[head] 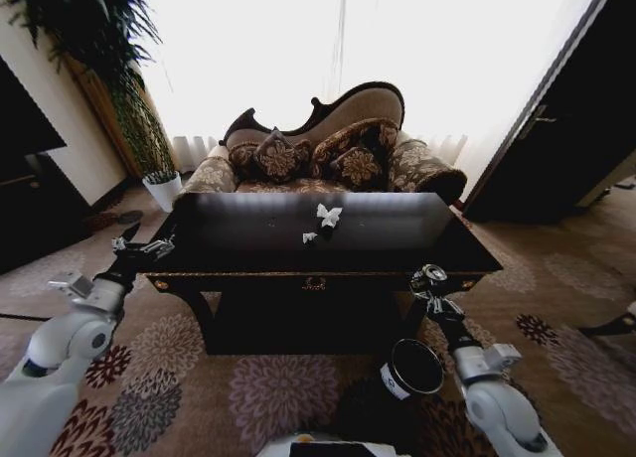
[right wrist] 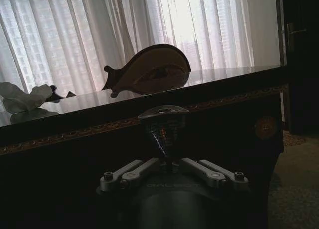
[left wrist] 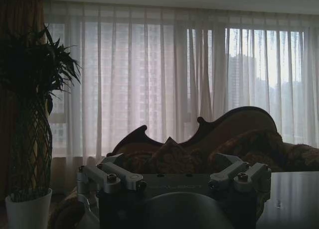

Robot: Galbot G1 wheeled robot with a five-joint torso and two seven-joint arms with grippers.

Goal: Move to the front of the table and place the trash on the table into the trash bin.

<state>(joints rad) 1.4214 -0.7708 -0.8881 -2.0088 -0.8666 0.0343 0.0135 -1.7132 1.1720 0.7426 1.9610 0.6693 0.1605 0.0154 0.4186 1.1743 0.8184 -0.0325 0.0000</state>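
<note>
Crumpled white tissue [head: 327, 217] lies mid-table [head: 248, 240], well apart from both grippers. The right gripper [head: 431, 280] holds a crumpled piece of clear plastic at the front edge; the left gripper [head: 145, 245] hovers open by the left end. The black trash bin [head: 411, 369] stands on the floor beneath the right arm.

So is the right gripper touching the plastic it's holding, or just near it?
Touching. The right wrist view shows the right gripper closed on the plastic at its lower end, just short of the table edge.
</note>
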